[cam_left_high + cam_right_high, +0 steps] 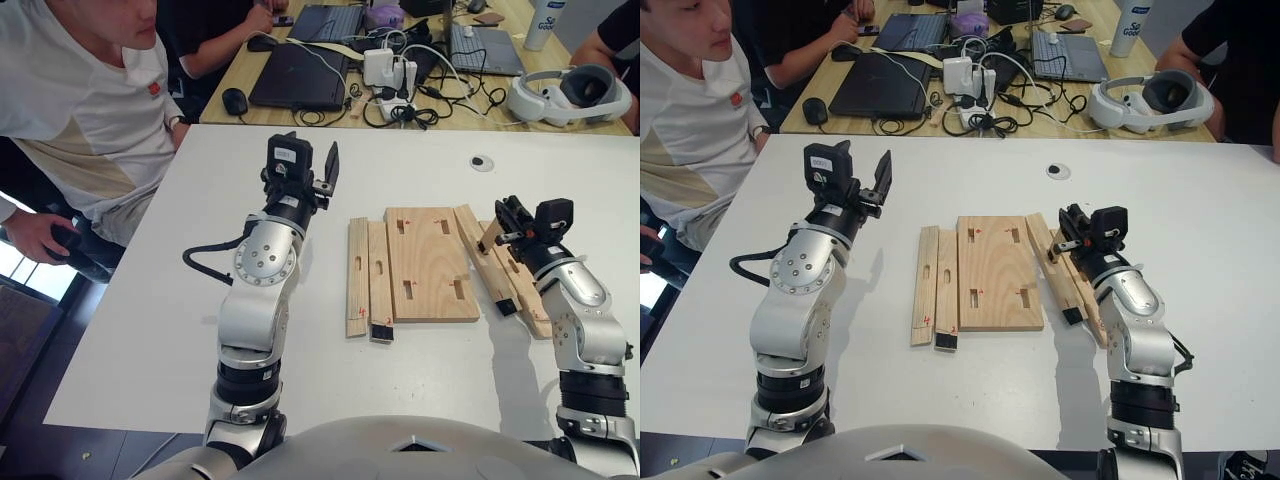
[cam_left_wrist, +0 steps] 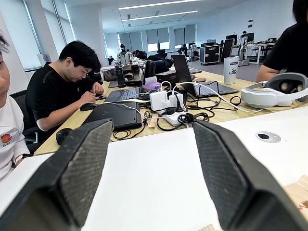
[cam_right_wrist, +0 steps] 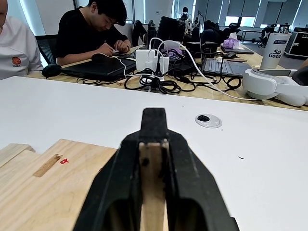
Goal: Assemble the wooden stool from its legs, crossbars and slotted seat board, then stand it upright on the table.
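The slotted seat board (image 1: 430, 265) lies flat in the middle of the white table (image 1: 150, 330). Two wooden bars (image 1: 368, 278) lie side by side against its left edge. Two more bars (image 1: 522, 290) lie angled along its right edge. My right gripper (image 1: 500, 228) sits low over the far end of those right-hand bars, shut on a separate thin wooden stick (image 3: 153, 168), with the seat board (image 3: 53, 187) beside it. My left gripper (image 1: 308, 165) is held up in the air left of the parts, its two padded fingers (image 2: 82, 178) wide apart and open around nothing.
A round cable grommet (image 1: 482, 162) is set in the table behind the right arm. A wooden desk (image 1: 440, 110) with laptops, a power strip and a headset (image 1: 570, 95) borders the far edge. A seated person (image 1: 90, 110) is close to the table's left side.
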Tool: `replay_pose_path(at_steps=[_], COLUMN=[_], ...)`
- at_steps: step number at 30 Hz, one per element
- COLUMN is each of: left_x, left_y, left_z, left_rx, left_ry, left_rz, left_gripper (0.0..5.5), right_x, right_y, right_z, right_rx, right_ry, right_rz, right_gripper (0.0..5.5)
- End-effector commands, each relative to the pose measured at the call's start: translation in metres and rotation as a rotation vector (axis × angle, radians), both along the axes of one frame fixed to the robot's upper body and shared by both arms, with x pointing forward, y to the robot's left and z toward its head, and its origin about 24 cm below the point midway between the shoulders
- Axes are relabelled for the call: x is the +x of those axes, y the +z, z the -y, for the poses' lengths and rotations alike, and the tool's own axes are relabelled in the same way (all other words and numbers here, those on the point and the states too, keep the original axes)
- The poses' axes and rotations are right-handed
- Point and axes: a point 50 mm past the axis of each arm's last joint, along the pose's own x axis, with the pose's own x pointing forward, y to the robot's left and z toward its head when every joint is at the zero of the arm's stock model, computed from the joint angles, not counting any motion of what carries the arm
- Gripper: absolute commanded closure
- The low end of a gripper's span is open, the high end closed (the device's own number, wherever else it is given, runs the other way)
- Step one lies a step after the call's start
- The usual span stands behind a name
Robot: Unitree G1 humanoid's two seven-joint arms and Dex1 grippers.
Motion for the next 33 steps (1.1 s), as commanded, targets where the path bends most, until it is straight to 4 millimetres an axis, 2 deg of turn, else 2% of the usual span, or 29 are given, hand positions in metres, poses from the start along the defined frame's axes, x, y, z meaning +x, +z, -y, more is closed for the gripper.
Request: replay_pose_path(at_steps=[1,5,11,12,19,26,29,33], left_x=[0.001,0.002,0.002,0.002,0.001,0.001,0.000,0.000], left_y=[0.004,0.003,0.004,0.004,0.003,0.001,0.001,0.001], left_z=[0.000,0.000,0.000,0.000,0.001,0.001,0.001,0.002], left_rx=[0.008,0.012,0.011,0.011,0.011,0.008,0.005,0.004], left_ry=[-0.005,-0.011,-0.009,-0.009,-0.009,-0.010,-0.004,0.002], left_rz=[0.018,0.015,0.017,0.017,0.014,0.009,0.010,0.010], left_gripper=[2.44,2.44,2.44,2.44,2.44,2.44,2.44,2.44], right_x=[-0.013,-0.004,0.007,0.008,0.010,0.011,0.021,0.047], right_y=[-0.029,-0.022,0.002,0.005,0.030,0.058,0.078,0.120], right_z=[0.007,0.006,0.000,-0.002,-0.013,-0.015,-0.015,-0.031], right_rx=[0.011,0.031,0.051,0.054,0.094,0.095,0.097,0.109], right_ry=[-0.026,-0.042,-0.026,-0.019,0.014,0.008,-0.017,-0.006], right_rz=[-0.137,-0.109,-0.012,0.001,0.086,0.155,0.213,0.300], right_gripper=[5.12,5.12,5.12,4.75,3.54,3.54,3.54,3.54])
